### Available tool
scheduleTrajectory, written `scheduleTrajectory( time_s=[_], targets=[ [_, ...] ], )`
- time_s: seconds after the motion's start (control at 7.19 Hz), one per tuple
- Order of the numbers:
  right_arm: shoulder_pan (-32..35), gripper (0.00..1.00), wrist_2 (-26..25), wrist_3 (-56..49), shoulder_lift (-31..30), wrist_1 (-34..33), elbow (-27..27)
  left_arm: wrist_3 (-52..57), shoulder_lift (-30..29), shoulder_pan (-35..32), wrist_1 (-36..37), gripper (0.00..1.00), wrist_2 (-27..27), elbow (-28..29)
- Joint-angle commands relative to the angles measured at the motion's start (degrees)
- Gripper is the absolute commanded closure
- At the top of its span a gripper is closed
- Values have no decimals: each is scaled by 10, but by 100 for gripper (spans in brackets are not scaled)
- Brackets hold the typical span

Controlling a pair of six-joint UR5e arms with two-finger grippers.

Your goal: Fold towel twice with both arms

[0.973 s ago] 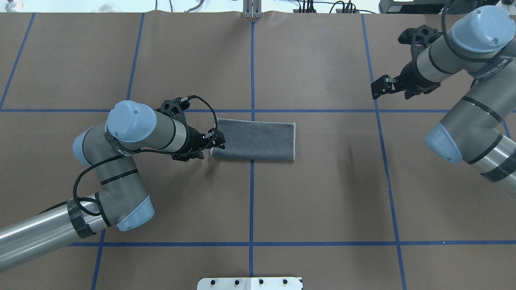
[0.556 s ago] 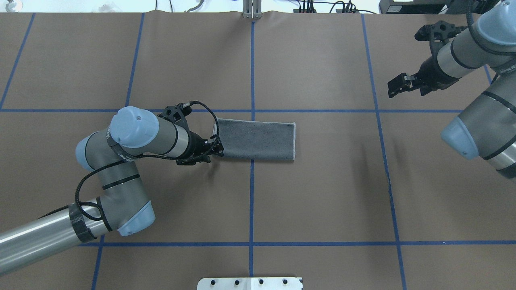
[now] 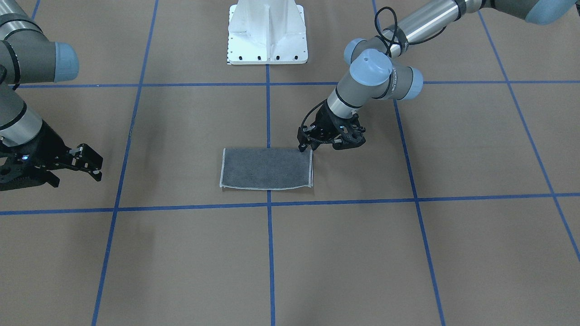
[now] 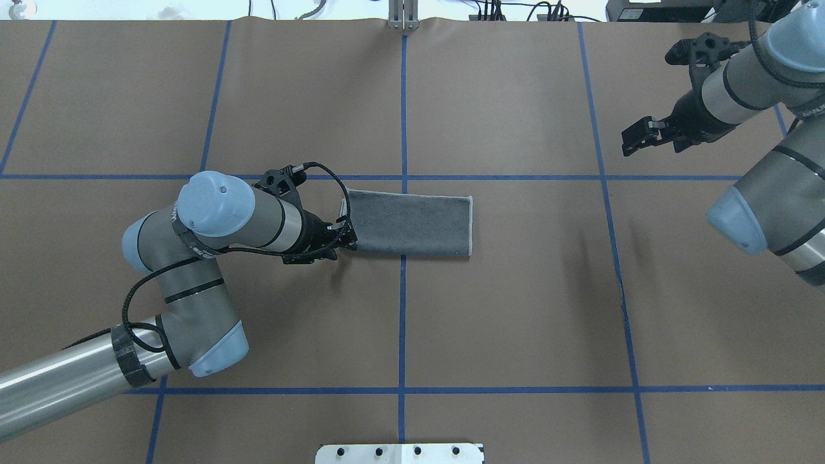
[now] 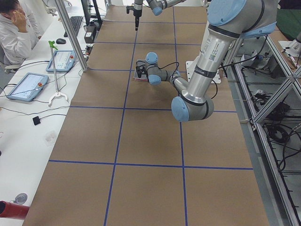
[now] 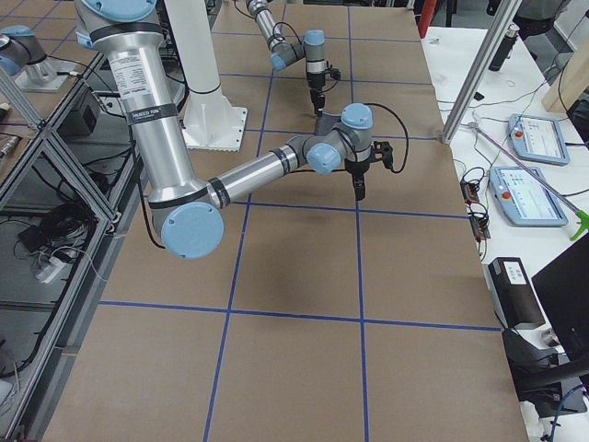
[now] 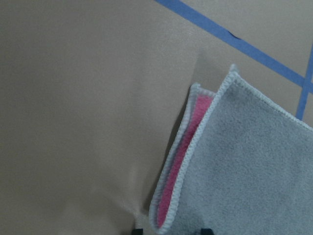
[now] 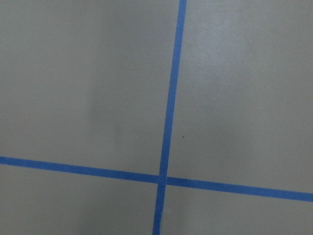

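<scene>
Small terry towel [image 4: 412,222], dark grey face up, pink inside, lt grey stitched edge, lies folded once into an oblong on brown paper counter [image 4: 515,309], across the centre line of the blue tape grid [image 4: 402,322]. Silver-grey tubular left arm [image 4: 232,219] w/ lt blue caps: jaws apart, tips either side of towel's left corner nearest robot. Matching right arm [image 4: 741,96] is well apart at far right, jaws spread.

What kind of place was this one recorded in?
Most likely a robotics lab work cell: a paper-covered table marked with a blue tape grid, a left arm and right arm by a white pedestal, and an operator's bench with touchscreen pendants alongside.
</scene>
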Motion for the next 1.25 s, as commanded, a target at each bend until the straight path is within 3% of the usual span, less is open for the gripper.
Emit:
scheduleTrajectory(
  time_s=[0.0, 1.11],
  targets=[
    [0, 0, -1, 0, 0, 1, 1, 1, 0, 0, 0, 54, 0, 3],
    [-1, 0, -6, 1, -1, 2, 1, 5, 0, -7, 0, 58, 0, 9]
  ],
)
